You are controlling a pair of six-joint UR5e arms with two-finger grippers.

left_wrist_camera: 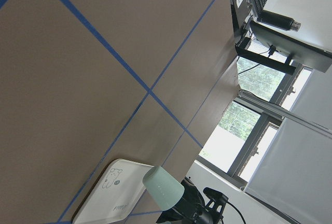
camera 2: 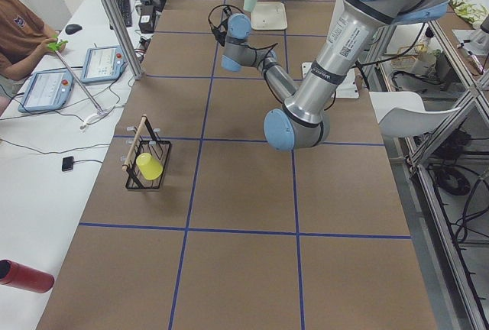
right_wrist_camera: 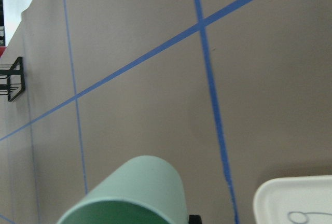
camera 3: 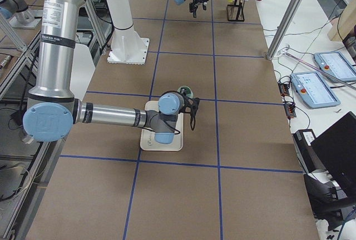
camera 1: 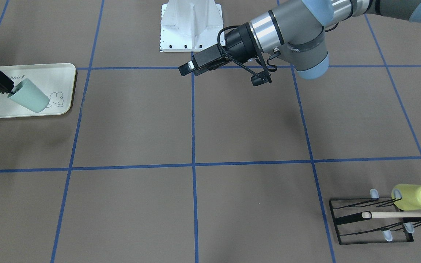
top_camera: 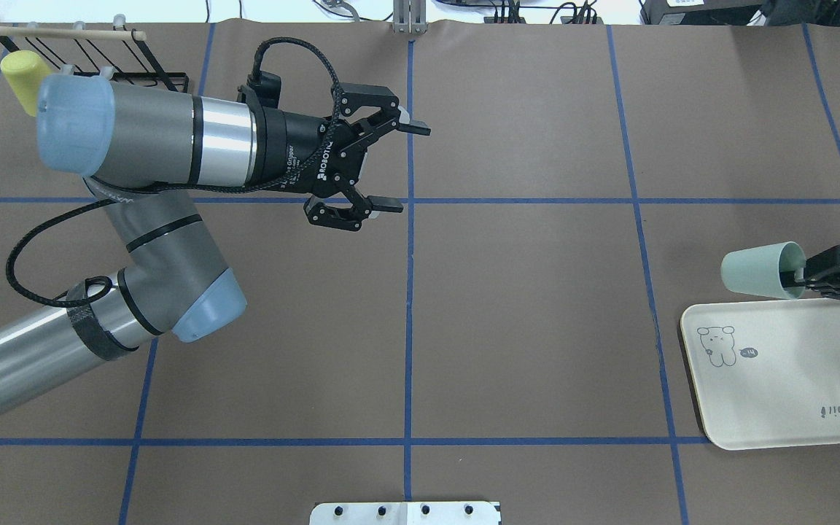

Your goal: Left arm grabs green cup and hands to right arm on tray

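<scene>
The right hand (top_camera: 803, 277) grips the cup (top_camera: 755, 271) by its rim, the cup tipped sideways ahead of it, near the tray's (top_camera: 784, 386) edge. The left hand (top_camera: 409, 169), well apart, gapes wide and empty.

White capitals spelling ROBOTIQ run along the black wrist of the left arm (top_camera: 172, 138), with finer print beside them too small to read. The cream tray (top_camera: 792, 379) carries the script word "Rabbit" in one corner (upside down from overhead, partly hidden from the front).
</scene>
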